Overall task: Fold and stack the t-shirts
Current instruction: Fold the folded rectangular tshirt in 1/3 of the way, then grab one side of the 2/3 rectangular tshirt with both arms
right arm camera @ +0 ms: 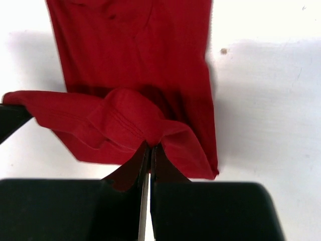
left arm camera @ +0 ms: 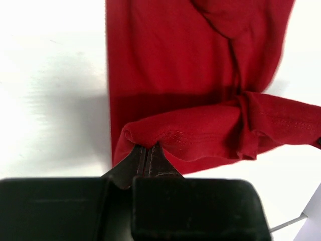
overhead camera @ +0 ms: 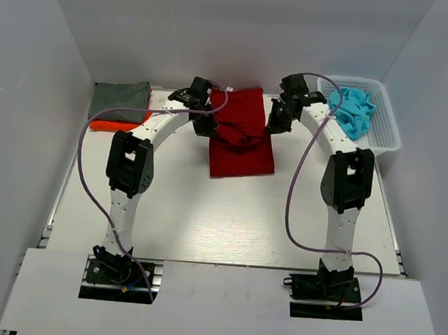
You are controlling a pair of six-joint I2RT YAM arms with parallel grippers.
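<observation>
Left end effector [left arm camera: 148, 152]: clenched on a lifted edge of the dark red t-shirt [overhead camera: 242, 149]
Right end effector [right arm camera: 150, 149]: pinching the same shirt's bunched edge
Worktop [overhead camera: 228, 214]: red shirt lies mid-back
Basket [overhead camera: 387, 140]: holds turquoise t-shirts [overhead camera: 352, 112], back right
Grey-green t-shirt [overhead camera: 119, 97]: atop orange t-shirt [overhead camera: 103, 125], back left

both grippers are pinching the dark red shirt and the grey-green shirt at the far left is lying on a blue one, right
Not quite. The grey-green shirt lies on a bright orange shirt, not a blue one; the top external view shows this. The rest holds: the left gripper and the right gripper are both shut on the dark red shirt.
</observation>
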